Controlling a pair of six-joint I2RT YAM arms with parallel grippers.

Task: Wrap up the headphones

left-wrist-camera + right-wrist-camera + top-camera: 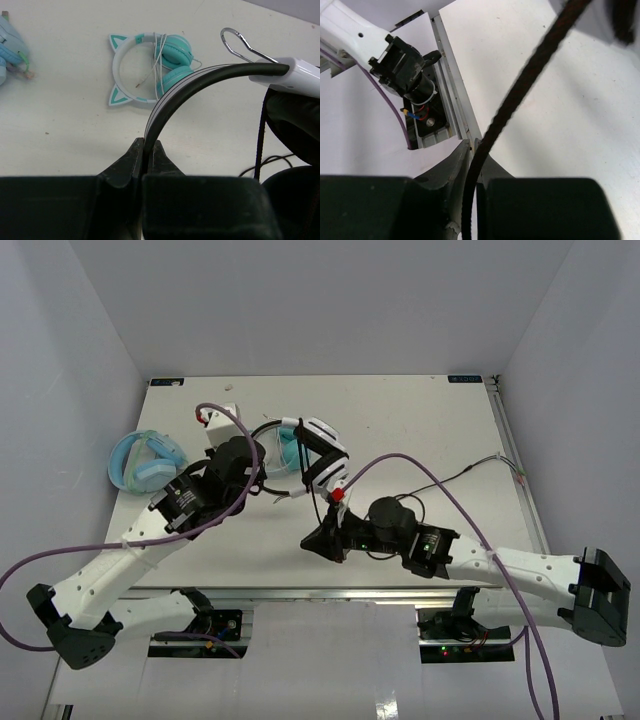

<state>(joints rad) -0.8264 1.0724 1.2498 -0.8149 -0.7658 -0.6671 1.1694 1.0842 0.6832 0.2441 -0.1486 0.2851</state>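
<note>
The black-and-white headphones (322,453) hang above the middle of the table. My left gripper (262,468) is shut on their thin black headband (172,92), which arcs up to a white earcup (295,75) with a black pad (295,125). From the earcups the thin black cable (318,502) drops to my right gripper (320,538), low near the table's front edge. In the right wrist view the cable (530,80) runs taut between the closed jaws of that gripper (474,150). More cable (470,472) trails along the table to the right.
Teal cat-ear headphones (150,67) lie on the table just behind the held pair. Chunky light-blue headphones (145,460) sit at the left edge. The table's metal front rail (451,95) and an arm's base mount (405,75) lie beneath the right gripper.
</note>
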